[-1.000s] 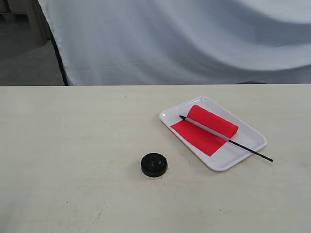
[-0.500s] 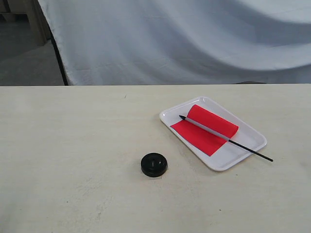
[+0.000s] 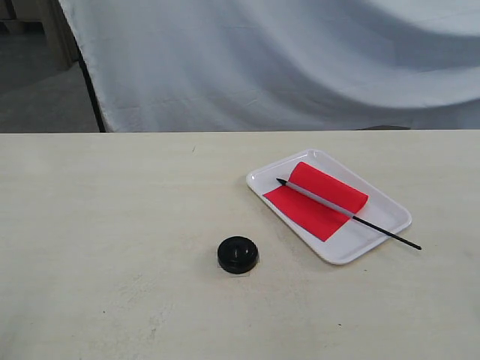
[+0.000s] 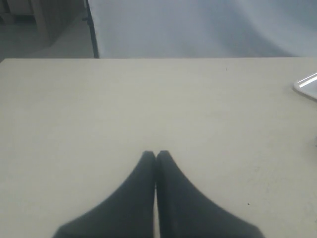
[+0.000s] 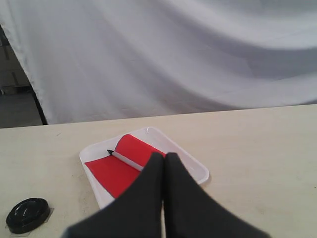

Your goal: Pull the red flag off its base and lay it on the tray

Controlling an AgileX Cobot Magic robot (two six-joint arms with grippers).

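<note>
**Flag's on the tray, so what's left to mess up?**

The red flag (image 3: 319, 199) is lying flat in the tray (image 3: 386, 210) with its cloth partly folded over itself. It's off the base (image 3: 238, 254), which sits empty on the table (image 3: 112, 225), apart from the tray and nearer the camera. To me the job looks done, so the risks are all about undoing it.

The main one is that the pole (image 3: 375, 226) is longer than the tray. Its thin black end pokes out over the rim on the right and hangs above the table. Anything sweeping low past that spot could catch it and swing the flag round or flip it out. The flag looks light and the rim is low, so I'd guess a small nudge would do it.

The right gripper (image 5: 164, 156) is the one to watch. It's clenched with nothing in it, set back and pointed right at the tray in its own camera. A forward and downward move from there could hit the tray or the pole, and the tray looks light enough to slide.

The left gripper (image 4: 155, 153) is also pressed closed and empty, over bare table with just a sliver of tray at the edge of its view. It's less risky, though a low sweep across could knock the base.

Neither gripper shows in the outside camera, so I can't tell how high they sit.
</note>
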